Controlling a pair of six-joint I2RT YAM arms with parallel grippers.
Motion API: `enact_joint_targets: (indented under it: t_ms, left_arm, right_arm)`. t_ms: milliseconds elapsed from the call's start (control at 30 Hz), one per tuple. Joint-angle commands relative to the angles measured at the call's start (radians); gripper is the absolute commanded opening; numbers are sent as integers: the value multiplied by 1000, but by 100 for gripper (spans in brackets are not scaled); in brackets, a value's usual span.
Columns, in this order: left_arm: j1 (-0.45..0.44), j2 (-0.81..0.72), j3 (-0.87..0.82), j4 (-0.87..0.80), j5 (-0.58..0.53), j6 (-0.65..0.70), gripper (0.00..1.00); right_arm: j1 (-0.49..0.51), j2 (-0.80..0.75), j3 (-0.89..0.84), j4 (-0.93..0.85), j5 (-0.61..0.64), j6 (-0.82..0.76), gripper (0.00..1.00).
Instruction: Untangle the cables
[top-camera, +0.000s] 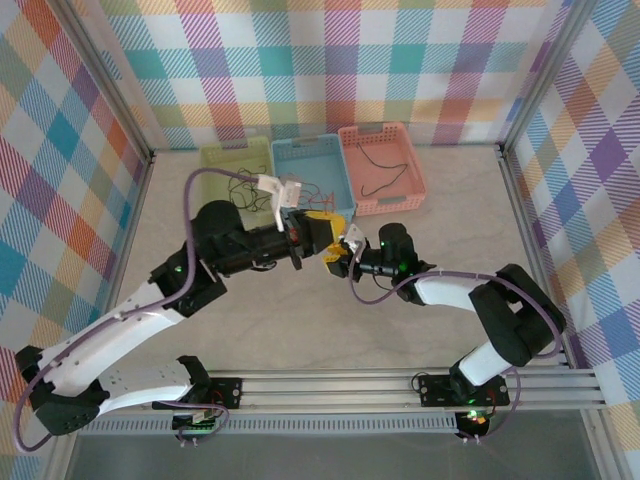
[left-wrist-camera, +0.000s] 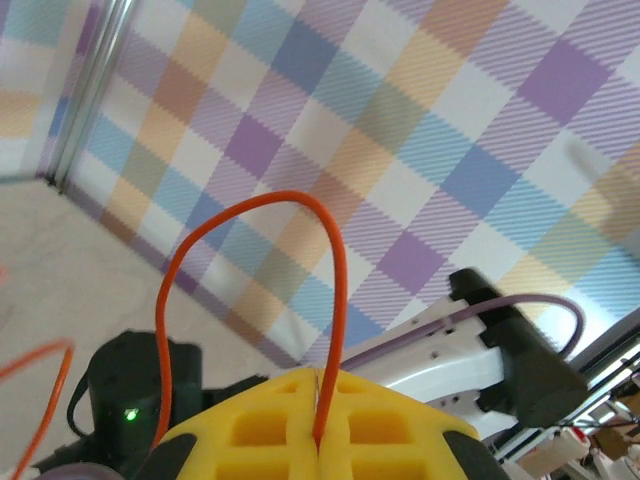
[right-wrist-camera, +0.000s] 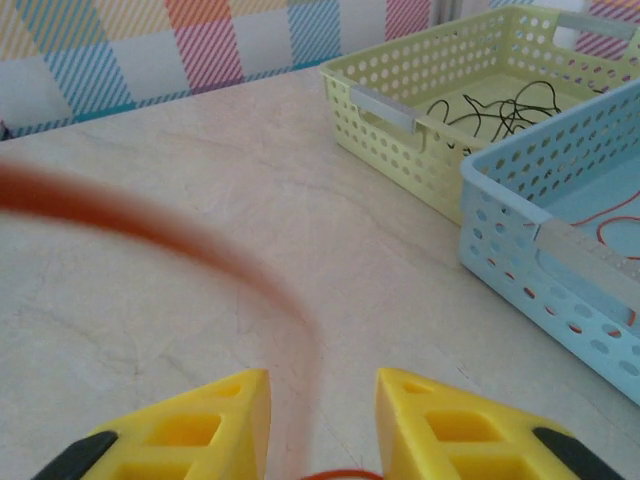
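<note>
Arching up in a tall loop at the middle of the left wrist view, the orange cable (left-wrist-camera: 250, 205) rises from the seam of the left claw (left-wrist-camera: 318, 385), whose yellow fingers are pressed together on it. In the right wrist view an orange cable sweeps, blurred, from the left edge toward bottom centre. There the right claw (right-wrist-camera: 322, 400) stands with its fingers apart, pinching nothing. Black cables (right-wrist-camera: 495, 105) lie in the green basket (right-wrist-camera: 390, 130) at upper right. A thin orange-red cable (right-wrist-camera: 615, 215) lies in the blue basket (right-wrist-camera: 520, 240) beside it on the counter (right-wrist-camera: 200, 260). In the top view, a pink basket (top-camera: 392, 205) right of these holds one black cable (top-camera: 390, 178).
</note>
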Motion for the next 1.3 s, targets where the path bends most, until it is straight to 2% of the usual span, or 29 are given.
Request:
enact_joint_targets:
  t_ms: [0,233,567,700,800,900,1033,1267]
  left_arm:
    - [-9,-36,67,-68,-35,51,0]
    - [-8,-76,152,-129,-124,112,0]
    - [1,-39,317,-223,-207,192,0]
    - [19,-9,374,-256,-261,227,0]
    - [36,39,448,-294,-318,273,0]
    - [56,117,538,-342,-388,322,0]
    - [141,234,659,-391,-447,350,0]
    - [389,489,931,-470,-332,226,0]
  right_arm:
    - [3,31,-7,60,23,10,34]
    - [-5,34,8,-12,104,24,35]
    - [-23,12,-10,-40,281,62,35]
    - [-29,11,-3,-108,399,92,46]
    - [-39,17,16,-169,510,129,51]
    - [-53,2,0,-164,558,155,56]
    - [-70,-9,-11,-170,614,196,60]
    - [-100,-30,-31,-189,686,251,63]
